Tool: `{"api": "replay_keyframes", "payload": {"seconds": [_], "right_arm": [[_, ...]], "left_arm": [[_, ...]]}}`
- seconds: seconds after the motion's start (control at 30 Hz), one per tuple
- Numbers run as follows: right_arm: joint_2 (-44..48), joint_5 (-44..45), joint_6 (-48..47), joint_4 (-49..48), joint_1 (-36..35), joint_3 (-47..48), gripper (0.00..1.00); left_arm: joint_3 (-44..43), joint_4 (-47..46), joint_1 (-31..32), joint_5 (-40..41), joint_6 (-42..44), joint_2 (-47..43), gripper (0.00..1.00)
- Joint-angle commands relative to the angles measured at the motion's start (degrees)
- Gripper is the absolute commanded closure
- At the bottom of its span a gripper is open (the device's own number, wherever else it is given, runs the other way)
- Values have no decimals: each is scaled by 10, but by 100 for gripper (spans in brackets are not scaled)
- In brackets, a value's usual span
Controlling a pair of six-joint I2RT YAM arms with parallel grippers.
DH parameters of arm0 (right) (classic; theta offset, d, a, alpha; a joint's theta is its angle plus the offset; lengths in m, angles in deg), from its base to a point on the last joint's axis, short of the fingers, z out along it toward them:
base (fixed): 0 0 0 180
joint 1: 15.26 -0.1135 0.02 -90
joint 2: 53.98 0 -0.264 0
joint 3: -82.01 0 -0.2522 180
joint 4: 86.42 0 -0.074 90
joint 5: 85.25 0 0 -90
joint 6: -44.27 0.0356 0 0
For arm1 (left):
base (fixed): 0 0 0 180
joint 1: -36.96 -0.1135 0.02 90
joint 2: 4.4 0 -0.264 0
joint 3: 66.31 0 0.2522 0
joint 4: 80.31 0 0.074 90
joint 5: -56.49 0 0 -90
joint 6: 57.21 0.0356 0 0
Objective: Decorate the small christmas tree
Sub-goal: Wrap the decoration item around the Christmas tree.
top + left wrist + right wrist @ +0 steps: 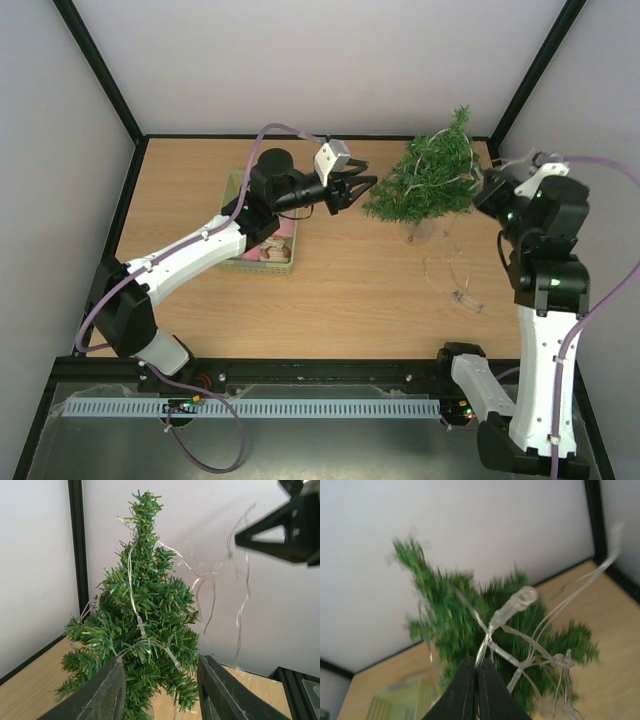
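The small christmas tree (430, 175) stands at the back right of the table, with a clear string of lights (455, 280) draped over it and trailing onto the table in front. My left gripper (360, 190) is open and empty, just left of the tree. In the left wrist view the tree (142, 625) fills the space ahead of the open fingers (107, 695), with the string (131, 580) running down it. My right gripper (490, 190), at the tree's right side, is shut on the string (515, 607), as the right wrist view (476, 690) shows, in front of the blurred tree (465, 625).
A pale green basket (240, 185) with pale items in it lies under my left arm, left of the tree; it also shows in the right wrist view (402, 702). Black frame posts and white walls close in the table's back and sides. The right gripper (285, 530) shows at the upper right of the left wrist view.
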Motion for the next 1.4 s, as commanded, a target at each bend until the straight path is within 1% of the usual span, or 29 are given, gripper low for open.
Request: {"api": "replay_keyframes", "payload": {"seconds": [0.0, 0.07, 0.1, 0.2, 0.3, 0.37, 0.57, 0.67, 0.77, 0.83, 0.97, 1.2, 1.37], "right_arm": [[40, -125, 58, -64, 1, -121, 98], [51, -192, 56, -98, 1, -168, 98], [55, -209, 56, -107, 1, -187, 98], [73, -223, 69, -132, 1, -214, 98], [88, -251, 95, -169, 1, -239, 98], [89, -267, 129, -181, 0, -248, 98], [102, -267, 156, -183, -5, -245, 98], [108, -268, 174, -188, -7, -253, 98], [109, -257, 168, -176, -11, -249, 98], [109, -256, 169, -175, -12, -246, 98], [110, -259, 182, -179, -12, -250, 98], [114, -263, 208, -205, -12, -256, 98], [116, -264, 213, -212, -12, -259, 98]], "left_arm": [[-10, 17, 1, -17, 9, -4, 58], [4, -3, 5, -34, -1, -11, 58], [14, -15, 11, -40, -2, -14, 58], [50, -44, 37, -43, 16, -22, 59], [104, -118, 75, -21, 38, -28, 58], [125, -160, 97, -14, 38, -17, 58], [121, -176, 120, 12, 44, 39, 58], [114, -182, 124, 13, 44, 62, 56], [115, -220, 129, 23, 45, 84, 55], [104, -227, 131, 30, 45, 103, 55], [85, -231, 132, 21, 35, 130, 54], [107, -342, 142, -10, -24, 167, 55], [90, -335, 148, -2, -24, 185, 55]]}}
